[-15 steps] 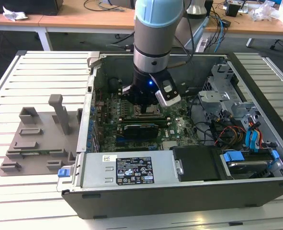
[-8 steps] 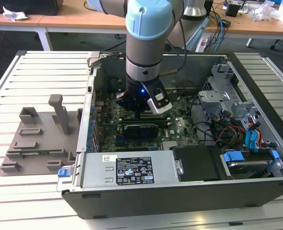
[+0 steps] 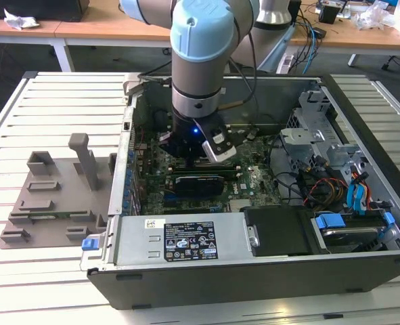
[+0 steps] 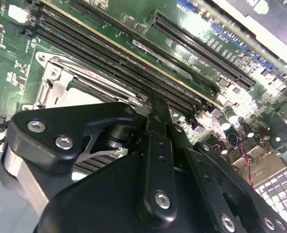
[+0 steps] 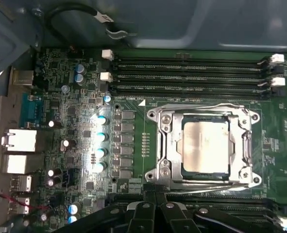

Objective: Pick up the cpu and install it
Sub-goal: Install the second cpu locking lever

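Note:
The cpu, a flat square chip with a silvery top, lies inside the metal-framed socket on the green motherboard. In the first wrist view my gripper hangs just off the socket's edge, apart from the chip, its black fingers drawn together with nothing between them. In the second wrist view the gripper hovers close over the board beside the socket frame and covers much of the socket. In the exterior view the arm reaches down into the open computer case, with the gripper low over the board.
Rows of memory slots run along both sides of the socket. The case walls, a power supply and a drive cage with cables surround the board. A grey plastic tray lies on the slatted table at the exterior view's left.

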`<action>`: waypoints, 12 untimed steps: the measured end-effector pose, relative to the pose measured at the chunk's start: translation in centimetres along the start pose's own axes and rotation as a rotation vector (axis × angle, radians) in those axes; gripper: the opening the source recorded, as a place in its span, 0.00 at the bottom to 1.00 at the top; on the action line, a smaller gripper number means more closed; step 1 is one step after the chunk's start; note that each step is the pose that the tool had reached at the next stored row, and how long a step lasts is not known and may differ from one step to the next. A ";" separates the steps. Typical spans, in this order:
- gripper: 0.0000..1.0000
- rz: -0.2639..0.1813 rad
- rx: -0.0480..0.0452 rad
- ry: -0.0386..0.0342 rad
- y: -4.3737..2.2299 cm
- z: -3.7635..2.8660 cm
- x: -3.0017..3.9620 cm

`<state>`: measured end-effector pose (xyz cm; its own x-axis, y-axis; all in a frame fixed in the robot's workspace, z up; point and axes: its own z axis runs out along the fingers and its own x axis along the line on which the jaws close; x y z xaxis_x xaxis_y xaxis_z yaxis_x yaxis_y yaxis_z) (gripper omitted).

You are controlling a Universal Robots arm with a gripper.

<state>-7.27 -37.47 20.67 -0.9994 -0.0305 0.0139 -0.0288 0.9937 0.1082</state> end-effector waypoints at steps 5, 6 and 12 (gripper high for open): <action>0.11 -0.009 0.0001 0.0009 0.67 0.65 0.05; 0.11 -0.010 0.0003 0.0013 0.67 0.67 0.09; 0.11 -0.010 0.0271 0.0000 0.82 -0.18 -0.62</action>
<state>-6.67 -36.66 20.92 -0.9991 -0.0402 0.0130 -0.0390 0.9959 0.0813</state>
